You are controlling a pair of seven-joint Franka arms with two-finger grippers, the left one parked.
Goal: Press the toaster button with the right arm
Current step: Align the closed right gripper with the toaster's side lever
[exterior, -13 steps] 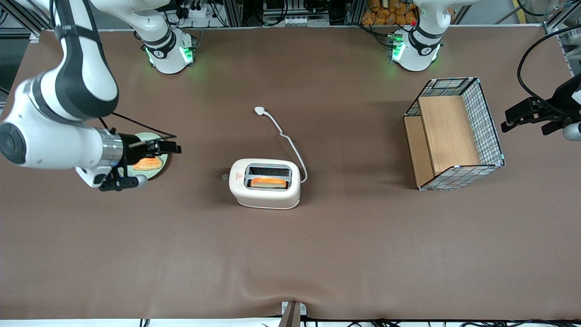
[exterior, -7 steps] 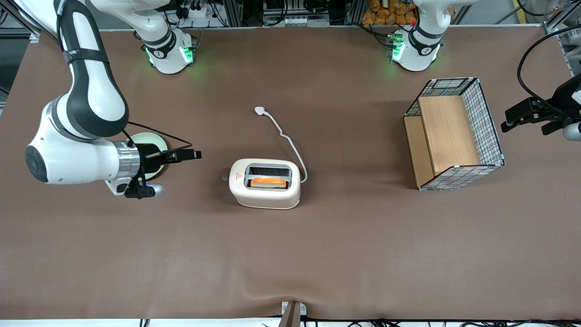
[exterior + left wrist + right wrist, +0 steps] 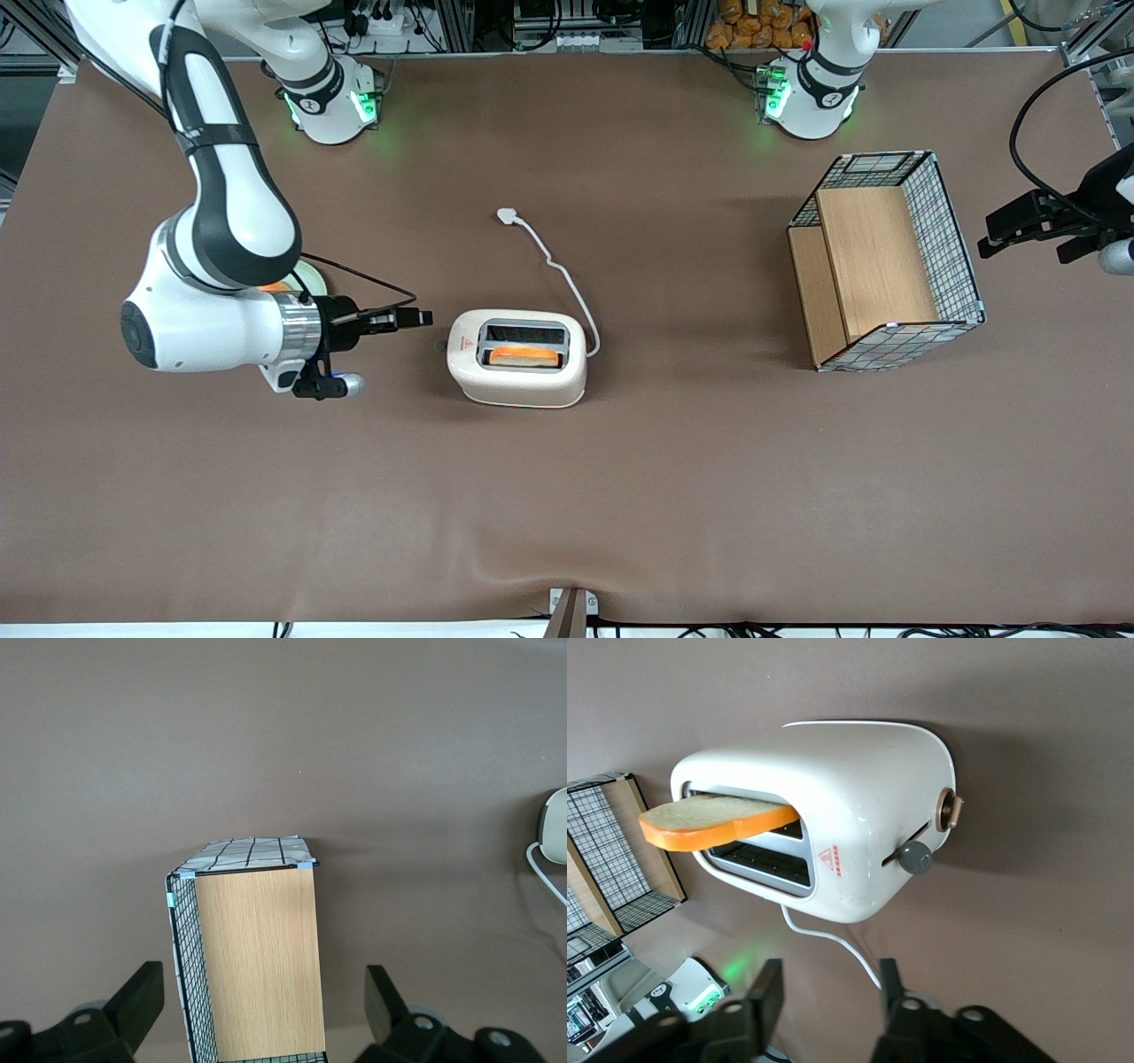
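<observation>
Near the middle of the brown table, the cream-white two-slot toaster with rounded corners is stood upright with its narrow end face turned toward the working arm's end, which is pretty handy: the tiny round grey toaster button is left sticking out right where it can be reached head-on. A slice of orange-crusted toast is seen poking out of the slot nearer the front camera, so the lever is judged not to have been pushed down yet. The white cord is trailed away from the toaster on the parked arm's side, well clear of the approach path.

The white jointed right arm with black bands is held at a slant, so the slim black two-finger gripper is angled down toward that end face, just short of it and not touching. In the wrist view the fingers are seen spread apart with nothing held between them. A push would probably go better with a fingertip lined up on the knob, though that's only a guess.

A pale green plate is mostly hidden under the arm, and a wire-and-wood basket is parked well apart, toward the parked arm's end.
</observation>
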